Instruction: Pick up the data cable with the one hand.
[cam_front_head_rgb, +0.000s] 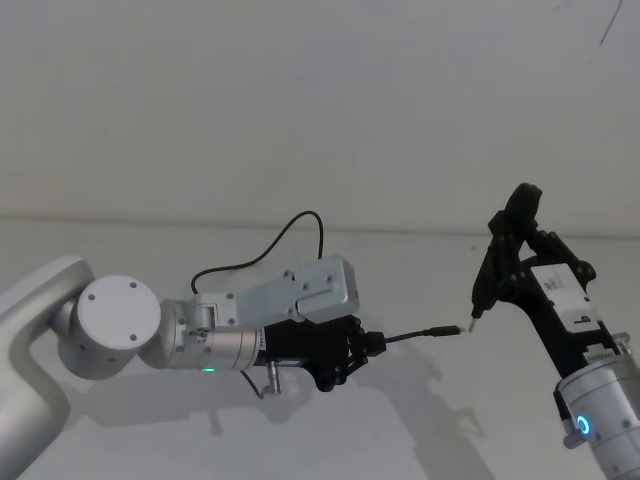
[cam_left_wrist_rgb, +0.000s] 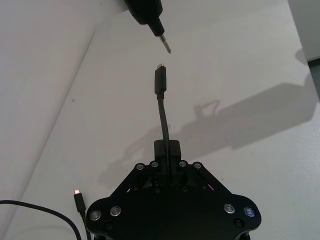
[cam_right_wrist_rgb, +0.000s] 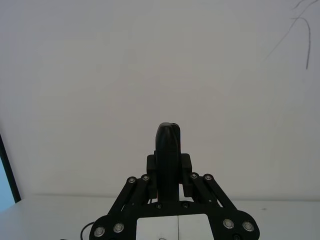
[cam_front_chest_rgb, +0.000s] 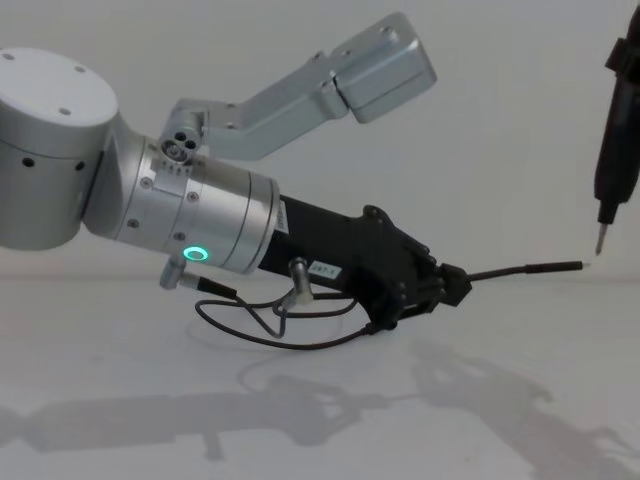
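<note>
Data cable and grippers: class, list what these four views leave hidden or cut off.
- Head view: the data cable runs behind the left arm's silver bracket.
- Left wrist view: the left gripper covers the clamped stretch; the loop runs out of frame.
- Chest view: the top right edge cuts off the black tool.
- Right wrist view: the right gripper holds the tool end-on, hiding its tip.

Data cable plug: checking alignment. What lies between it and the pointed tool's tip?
Nothing: left wrist view shows a bare gap between the left gripper's data cable plug and the pointed tool.
</note>
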